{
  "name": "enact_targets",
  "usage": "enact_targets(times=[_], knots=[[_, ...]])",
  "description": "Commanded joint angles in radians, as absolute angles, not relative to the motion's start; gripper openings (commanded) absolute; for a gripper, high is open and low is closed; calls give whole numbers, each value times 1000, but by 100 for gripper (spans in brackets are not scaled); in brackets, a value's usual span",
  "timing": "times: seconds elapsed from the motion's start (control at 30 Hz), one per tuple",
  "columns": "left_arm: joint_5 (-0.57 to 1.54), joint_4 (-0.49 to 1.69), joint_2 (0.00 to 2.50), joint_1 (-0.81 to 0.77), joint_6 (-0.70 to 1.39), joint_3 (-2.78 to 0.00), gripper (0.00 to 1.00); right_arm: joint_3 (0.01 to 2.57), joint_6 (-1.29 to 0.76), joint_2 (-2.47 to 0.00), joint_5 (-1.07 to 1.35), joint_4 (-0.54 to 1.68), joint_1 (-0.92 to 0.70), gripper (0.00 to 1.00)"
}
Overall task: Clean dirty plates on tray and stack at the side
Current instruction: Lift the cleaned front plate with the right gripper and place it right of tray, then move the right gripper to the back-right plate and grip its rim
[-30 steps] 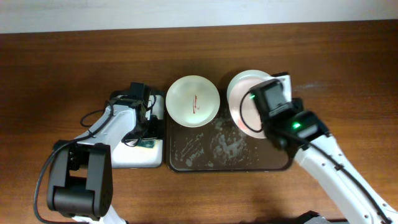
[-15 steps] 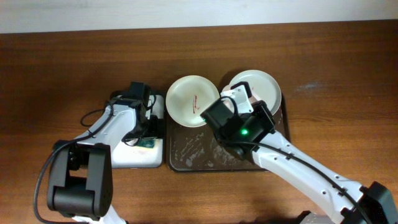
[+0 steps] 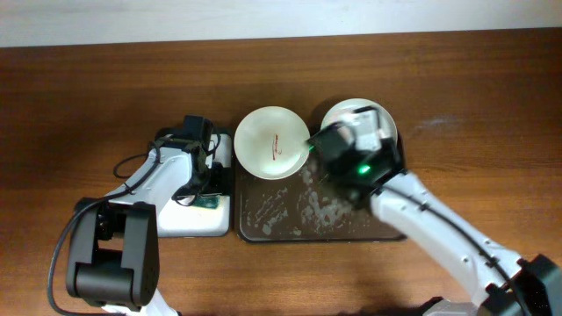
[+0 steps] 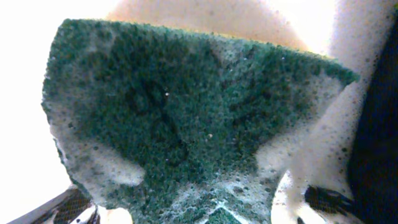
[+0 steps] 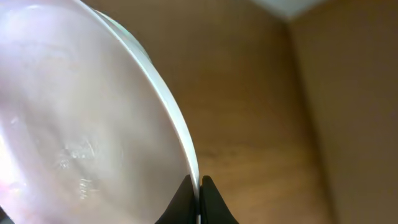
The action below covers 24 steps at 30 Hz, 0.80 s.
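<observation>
Overhead table: the brown wooden table (image 3: 88,105) is filling the view and carrying everything.
Tray: the large dark brown rectangular tray (image 3: 281,215) is lying near the table's centre, toward 6 o'clock, and streaks of whitish foam (image 3: 320,206) are spreading over its floor.
Right arm: the white right arm (image 3: 439,237) is reaching in from 5 o'clock across the tray's right half.
Left arm: the white left arm (image 3: 149,180) is bending in from 8 o'clock.
White tray: the smaller white rectangular tray (image 3: 180,226) is sitting just beside the dark tray at its 9 o'clock side, under the left arm.
Smeared plate: the cream round plate (image 3: 263,149) is resting on the dark tray's 11 o'clock corner, overhanging the rim.
Held plate: the pale round plate (image 3: 338,118) (image 5: 74,124) is held in the air over the tray's 1 o'clock corner, partly hidden by the right arm.
Sponge: the green scouring sponge (image 4: 174,112), foamy at its edges, is filling the left wrist view.
Left gripper: the left gripper (image 3: 209,189) is pointing down over the white tray with jaws standing wide around the sponge. I cannot tell whether they are pressing it.
Right gripper: the right gripper (image 5: 199,193) is pinching the pale plate's thin rim between closed fingertips.
Smear: a thin red smear (image 3: 275,144) is marking the cream plate's centre.
</observation>
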<state>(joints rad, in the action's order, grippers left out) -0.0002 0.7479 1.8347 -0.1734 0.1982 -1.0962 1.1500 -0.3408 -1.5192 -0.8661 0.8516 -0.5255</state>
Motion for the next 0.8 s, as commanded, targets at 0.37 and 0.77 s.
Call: enact_targets(times=[0.37, 0.77], knots=[[4, 742, 1819, -172, 192, -1116, 92, 1181, -427, -1495, -75, 863, 350, 4], [4, 742, 1819, -172, 193, -1116, 92, 1181, -423, -1708, -7, 817, 535, 4]])
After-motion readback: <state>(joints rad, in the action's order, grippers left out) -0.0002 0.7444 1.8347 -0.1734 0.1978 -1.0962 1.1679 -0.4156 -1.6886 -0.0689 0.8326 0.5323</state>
